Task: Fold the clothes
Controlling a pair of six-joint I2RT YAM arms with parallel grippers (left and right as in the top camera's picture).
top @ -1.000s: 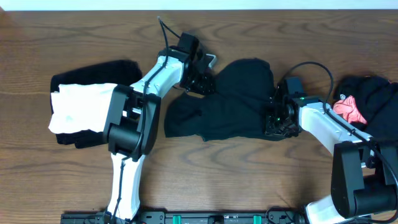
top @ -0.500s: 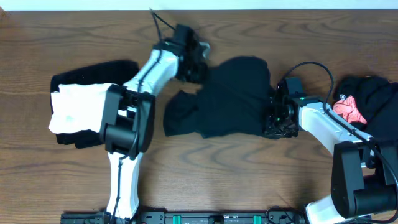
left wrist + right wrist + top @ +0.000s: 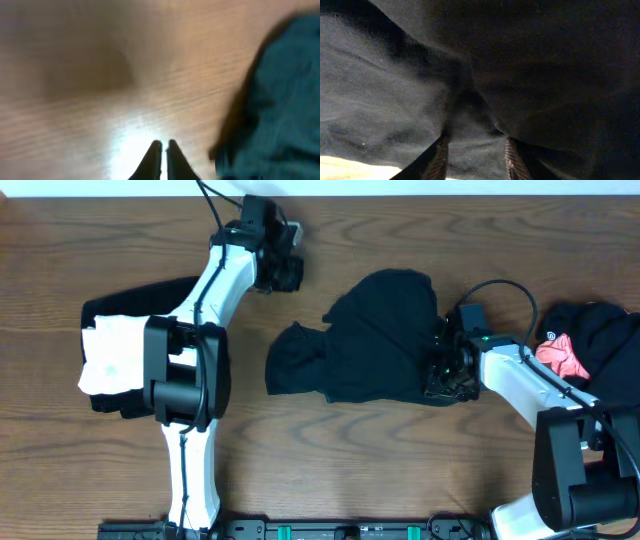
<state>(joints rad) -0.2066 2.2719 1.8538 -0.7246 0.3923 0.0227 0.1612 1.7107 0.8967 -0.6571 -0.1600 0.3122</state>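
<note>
A crumpled black T-shirt (image 3: 370,340) lies at the table's centre, a bunched lobe sticking out at its left. My right gripper (image 3: 438,375) sits on its right edge. In the right wrist view the jaws (image 3: 476,155) stand partly apart with black fabric (image 3: 520,75) filling the gap between them. My left gripper (image 3: 285,272) is at the far edge of the table, left of the shirt and apart from it. In the left wrist view it (image 3: 163,145) is shut and empty over bare wood, the shirt (image 3: 280,100) off to its right.
A folded white garment (image 3: 120,355) lies on folded black cloth (image 3: 150,295) at the left. At the right edge a heap of black clothes (image 3: 600,330) holds a pale pink garment (image 3: 562,358). The right arm crosses beside that heap.
My left gripper has left the shirt's upper left edge, shut, and moved up and left to the far table edge. The shirt's left part shifted and settled. The right gripper stayed in place.
</note>
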